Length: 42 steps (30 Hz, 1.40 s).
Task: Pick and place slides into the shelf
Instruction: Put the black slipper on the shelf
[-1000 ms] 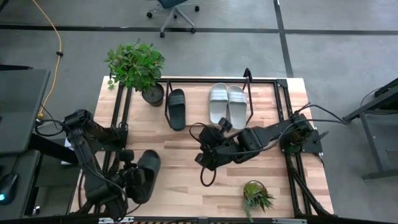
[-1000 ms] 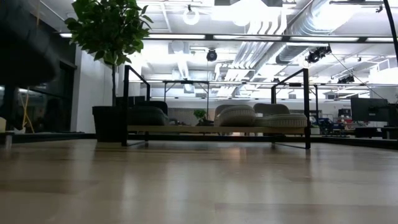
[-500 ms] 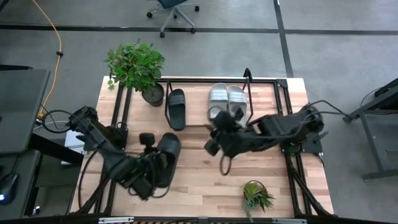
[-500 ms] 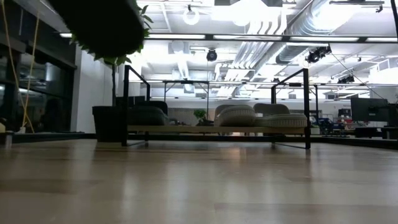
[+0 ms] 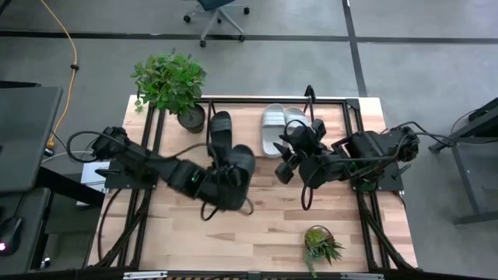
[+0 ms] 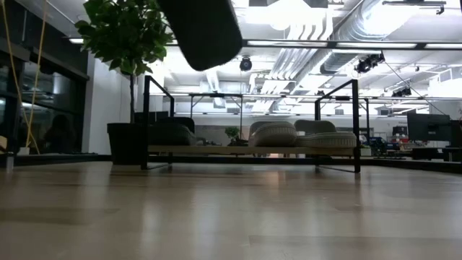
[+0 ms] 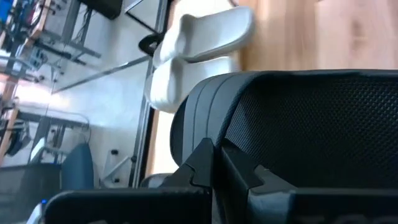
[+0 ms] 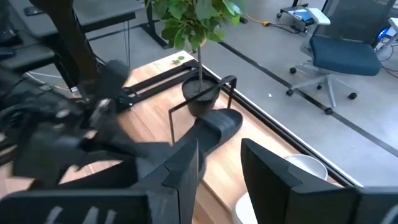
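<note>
slides first: my left gripper is clamped on the last black rubber slide, carried clear of the wood table just short of the black metal-tube shelf, aiming, i judge, for the gap. in the shelf sit another black slide and two light grey slides. my right gripper hangs over the shelf's near edge by the grey pair, jaws apart, empty.

In the low view the carried black slide is cut off by the top edge; the left gripper is visible at it from above; 1 grey slide sits partly under the right arm.
</note>
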Available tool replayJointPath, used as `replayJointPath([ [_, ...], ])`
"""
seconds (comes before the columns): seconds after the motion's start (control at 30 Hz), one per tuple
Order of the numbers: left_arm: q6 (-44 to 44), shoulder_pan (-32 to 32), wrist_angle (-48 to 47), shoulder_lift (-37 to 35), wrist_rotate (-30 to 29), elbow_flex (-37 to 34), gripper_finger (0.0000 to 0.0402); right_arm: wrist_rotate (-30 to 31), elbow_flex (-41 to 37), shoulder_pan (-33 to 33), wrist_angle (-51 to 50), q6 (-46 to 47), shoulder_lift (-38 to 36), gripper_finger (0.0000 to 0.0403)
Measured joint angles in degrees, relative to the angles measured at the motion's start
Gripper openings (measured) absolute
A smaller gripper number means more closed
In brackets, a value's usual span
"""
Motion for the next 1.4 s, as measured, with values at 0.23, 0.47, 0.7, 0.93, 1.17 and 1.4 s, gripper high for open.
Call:
replayJointPath([
  [0.23,5.2,10.6,2.4,0.0,4.2,-0.5,0.0003,0.8,0.0,-0.3,-2.1,0.0,0.0,0.0114],
  [0.47,15.4,19.7,9.1,0.9,9.3,-2.9,0.0003,2.2,0.0,-2.6,-2.6,-0.5,-0.5,0.0114],
  [0.7,23.8,25.4,14.8,4.9,11.8,-3.0,0.0003,2.9,0.0,-6.2,-3.6,0.0,-1.7,0.0114],
  [0.93,28.3,29.3,16.8,9.5,12.5,-3.0,0.0003,2.4,0.0,-7.6,-3.8,-0.1,-2.0,0.0114],
  [1.17,27.2,32.3,17.3,12.1,12.4,-3.0,0.0003,1.3,0.0,-8.2,-4.7,-0.6,-2.0,0.0114],
  [1.4,26.4,33.7,18.0,12.3,12.4,-3.0,0.0003,-0.5,0.0,-8.8,-6.1,-1.5,-2.0,0.0114],
])
